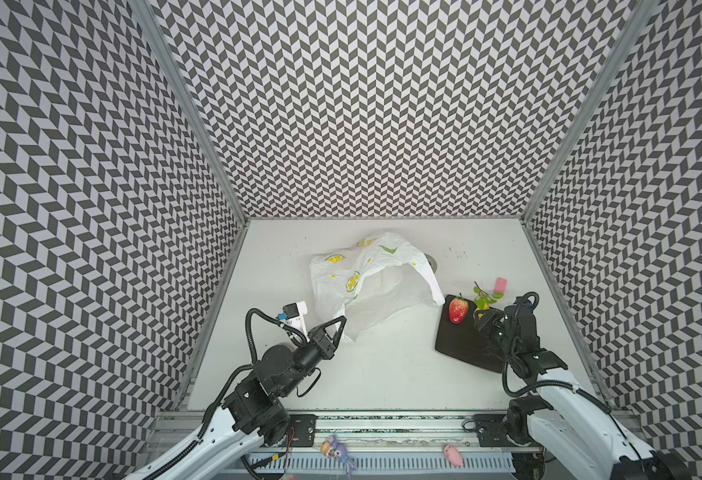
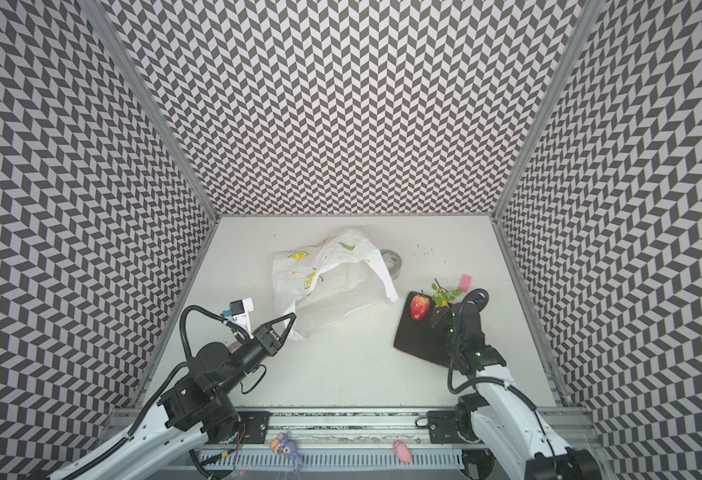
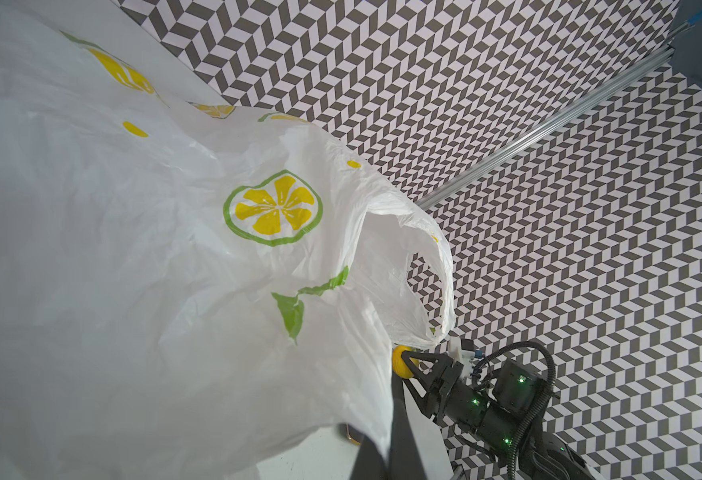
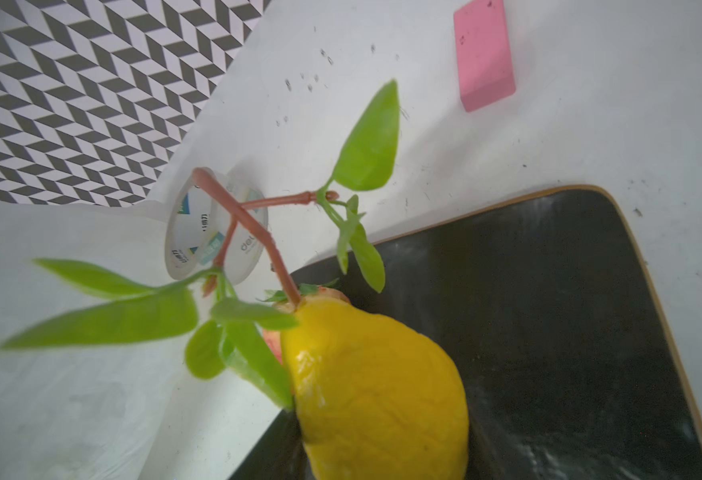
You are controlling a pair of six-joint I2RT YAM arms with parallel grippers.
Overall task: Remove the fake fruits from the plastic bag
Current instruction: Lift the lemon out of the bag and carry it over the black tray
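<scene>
The plastic bag (image 1: 374,282) (image 2: 332,274), white with lemon-slice prints, lies crumpled mid-table with its mouth facing right. My left gripper (image 1: 343,322) (image 2: 293,318) is shut on the bag's near-left edge, and the film (image 3: 174,249) drapes over its fingers (image 3: 397,415). My right gripper (image 1: 482,316) (image 2: 438,313) is shut on a yellow pear (image 4: 382,386) (image 3: 401,361) with a leafy twig, just above a black board (image 1: 461,345) (image 4: 548,311). A red strawberry (image 1: 458,309) (image 2: 419,307) lies on the board's far corner beside the pear. I cannot see inside the bag.
A pink block (image 1: 501,284) (image 4: 484,54) lies behind the board near the right wall. A tape roll (image 2: 392,262) (image 4: 216,232) sits behind the bag's right handle. Two small toy figures (image 1: 336,451) (image 1: 454,454) rest on the front rail. Patterned walls close three sides.
</scene>
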